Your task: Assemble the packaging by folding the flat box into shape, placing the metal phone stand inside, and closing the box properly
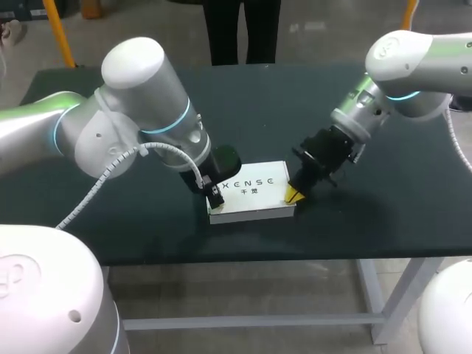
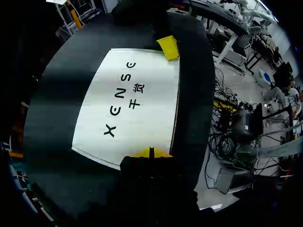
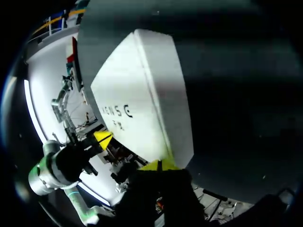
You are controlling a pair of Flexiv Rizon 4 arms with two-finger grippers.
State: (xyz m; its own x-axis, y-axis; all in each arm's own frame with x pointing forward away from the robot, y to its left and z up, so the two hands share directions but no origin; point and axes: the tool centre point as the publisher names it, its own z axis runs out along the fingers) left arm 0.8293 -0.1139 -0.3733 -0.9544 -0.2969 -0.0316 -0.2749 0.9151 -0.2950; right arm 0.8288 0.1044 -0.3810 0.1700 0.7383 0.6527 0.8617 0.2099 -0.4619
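A big table (image 1: 295, 96) with a dark top fills the middle. Its near edge runs from left to right. Under it, on the right, stand pale grey legs (image 1: 383, 302), with a grey bar (image 1: 243, 322) across

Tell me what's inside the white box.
Nothing inside shows: the white box lies closed on the table, its top panel covering any contents. The left end effector and right end effector sit at its opposite ends.
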